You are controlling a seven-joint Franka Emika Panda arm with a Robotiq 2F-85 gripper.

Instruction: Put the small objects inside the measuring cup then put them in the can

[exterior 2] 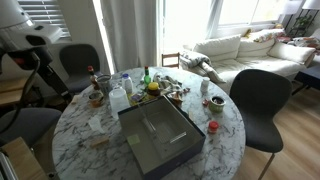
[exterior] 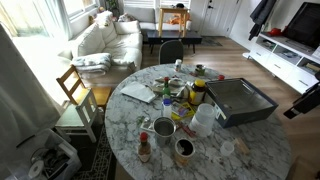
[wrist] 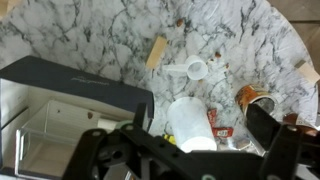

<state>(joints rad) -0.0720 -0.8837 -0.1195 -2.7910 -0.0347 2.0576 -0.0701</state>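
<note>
The measuring cup (wrist: pixel 194 69), small, whitish and with a short handle, lies on the marble table (wrist: pixel 110 30) beyond the big white jug (wrist: pixel 190 125). A tan wooden piece (wrist: pixel 156 52) and small brown bits (wrist: pixel 218 67) lie near it. An open can (wrist: pixel 256 97) stands to the right of the jug. In an exterior view a can, a metal cup and a bottle stand at the table's front. My gripper (wrist: pixel 203 121) is open and empty, high above the jug. The arm (exterior: pixel 305 100) shows at the table's side, and also in an exterior view (exterior 2: pixel 35 45).
A large dark grey bin (exterior: pixel 240 100) sits on the table and also shows in the wrist view (wrist: pixel 70 85). Bottles and jars (exterior: pixel 185 92) crowd the middle. Chairs (exterior: pixel 78 95) stand around the table, several of them dark (exterior 2: pixel 255 100).
</note>
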